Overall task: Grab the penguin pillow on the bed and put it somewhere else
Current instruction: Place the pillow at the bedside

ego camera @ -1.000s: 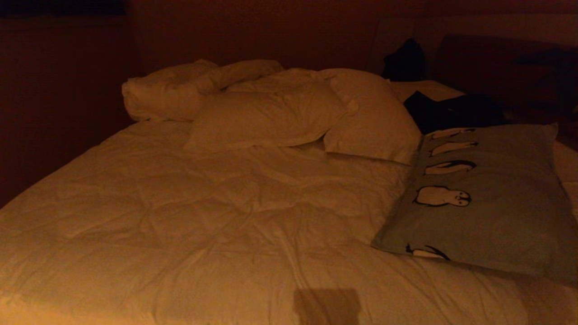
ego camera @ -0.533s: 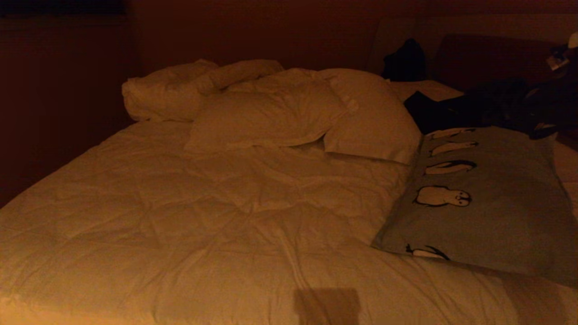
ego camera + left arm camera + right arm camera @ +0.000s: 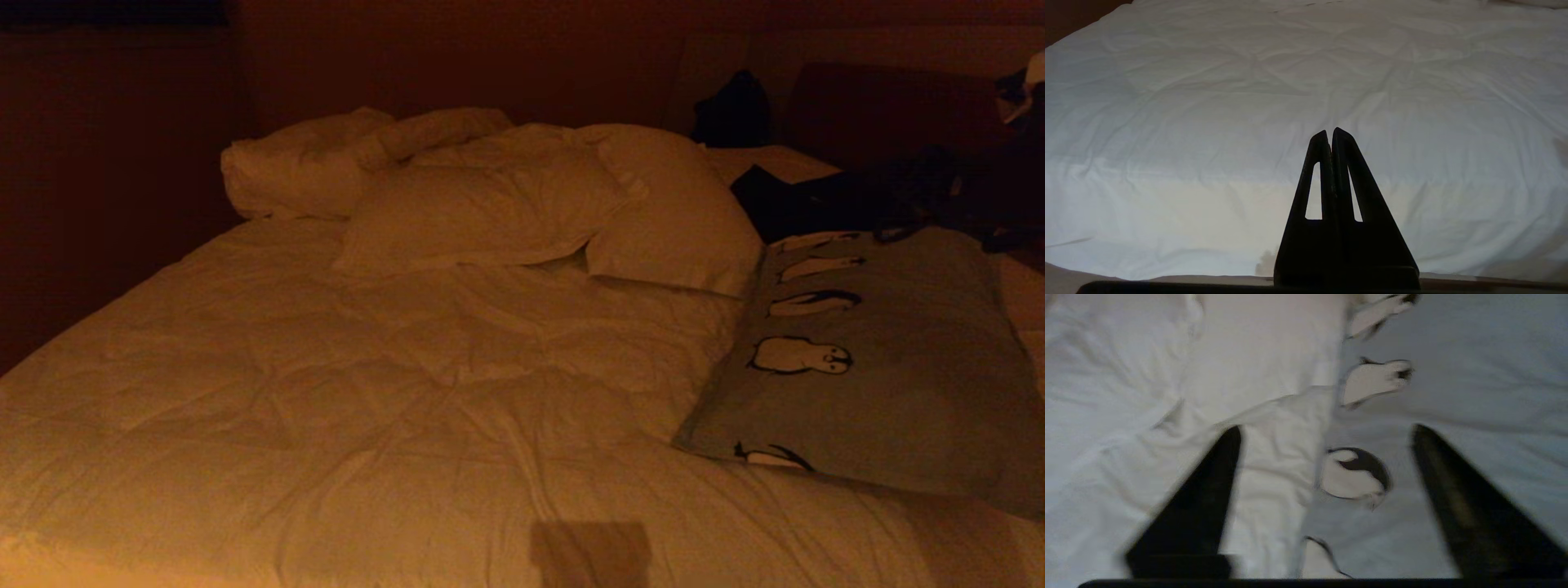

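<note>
No writing or label can be read on anything in view. The penguin pillow [image 3: 882, 359] lies flat on the right side of the bed [image 3: 392, 408], its upper left corner touching a white pillow [image 3: 678, 220]; a column of penguin prints runs down its left edge. A dark cloth [image 3: 816, 204] lies just above it.

The right gripper [image 3: 1327, 428] hangs above the pillow's left edge, jaws wide apart and holding nothing, one finger over the duvet and the other over the pillow. In the head view the right arm [image 3: 980, 196] shows as a dark mass at the upper right; a second ago it was already in frame. The pillow lies where it lay then.

The left gripper [image 3: 1329, 132] is parked over bare duvet, jaws together.
</note>
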Available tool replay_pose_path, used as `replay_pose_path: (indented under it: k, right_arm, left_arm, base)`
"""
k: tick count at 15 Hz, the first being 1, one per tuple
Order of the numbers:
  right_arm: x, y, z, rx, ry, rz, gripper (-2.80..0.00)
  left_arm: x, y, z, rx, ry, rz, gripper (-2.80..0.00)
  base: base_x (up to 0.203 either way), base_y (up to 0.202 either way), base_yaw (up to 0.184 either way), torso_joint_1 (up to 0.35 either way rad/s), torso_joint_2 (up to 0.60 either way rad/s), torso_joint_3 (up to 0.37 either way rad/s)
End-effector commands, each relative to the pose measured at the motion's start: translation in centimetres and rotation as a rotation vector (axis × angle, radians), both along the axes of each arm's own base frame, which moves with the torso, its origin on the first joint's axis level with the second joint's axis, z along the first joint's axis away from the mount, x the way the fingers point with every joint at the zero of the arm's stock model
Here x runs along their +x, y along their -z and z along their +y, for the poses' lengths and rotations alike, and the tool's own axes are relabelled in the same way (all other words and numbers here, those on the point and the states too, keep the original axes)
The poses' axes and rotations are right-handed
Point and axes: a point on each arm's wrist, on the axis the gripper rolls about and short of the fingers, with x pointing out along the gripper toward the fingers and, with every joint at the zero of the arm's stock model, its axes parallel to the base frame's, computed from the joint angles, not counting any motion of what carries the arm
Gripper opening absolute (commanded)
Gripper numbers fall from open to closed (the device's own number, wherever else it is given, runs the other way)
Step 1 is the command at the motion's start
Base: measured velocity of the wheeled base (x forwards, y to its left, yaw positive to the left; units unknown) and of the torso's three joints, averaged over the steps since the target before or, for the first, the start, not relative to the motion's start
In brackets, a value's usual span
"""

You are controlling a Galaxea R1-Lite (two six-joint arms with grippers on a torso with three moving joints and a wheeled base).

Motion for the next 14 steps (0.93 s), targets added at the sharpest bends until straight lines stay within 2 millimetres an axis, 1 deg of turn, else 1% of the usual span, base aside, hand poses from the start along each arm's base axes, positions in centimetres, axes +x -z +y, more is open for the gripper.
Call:
replay_pose_path:
  k: [1,4,7,9,11,13,14]
  right_arm:
    - [-1.5,-0.7,0.4,-0.068,0.003,-0.003,-2.80]
    - [-2.1,0.3,0.5,-0.200,-0.035,0.080,-2.80]
    - [-2.1,2.5,0.4,-0.355,-0.060,0.225,-2.80]
    - [-2.0,3.3,0.4,-0.388,-0.025,0.266,-2.80]
    - [-1.9,3.6,0.5,-0.413,-0.035,0.282,-2.80]
    - [-2.0,3.3,0.4,-0.414,-0.033,0.275,-2.80]
    - [-1.8,3.1,0.1,-0.415,-0.020,0.270,-2.80]
  left_arm:
    - [0.0,0.1,0.0,0.000,-0.002,0.003,-2.80]
    - [0.0,0.1,0.0,0.000,0.000,0.003,-2.80]
    - [0.0,0.1,0.0,0.000,0.000,0.003,-2.80]
    - [0.0,0.1,0.0,0.000,-0.001,0.003,-2.80]
    - [0.0,0.1,0.0,0.000,-0.001,0.003,-2.80]
    - [0.0,0.1,0.0,0.000,0.000,0.003,-2.80]
    - [0.0,0.1,0.0,0.000,-0.001,0.003,-2.80]
  base:
    - [0.000,0.000,0.000,0.000,0.00,0.000]
    - [0.000,0.000,0.000,0.000,0.00,0.000]
    - [0.000,0.000,0.000,0.000,0.00,0.000]
    - [0.000,0.000,0.000,0.000,0.00,0.000]
    - [0.000,0.000,0.000,0.000,0.00,0.000]
    - [0.000,0.000,0.000,0.000,0.00,0.000]
    - [0.000,0.000,0.000,0.000,0.00,0.000]
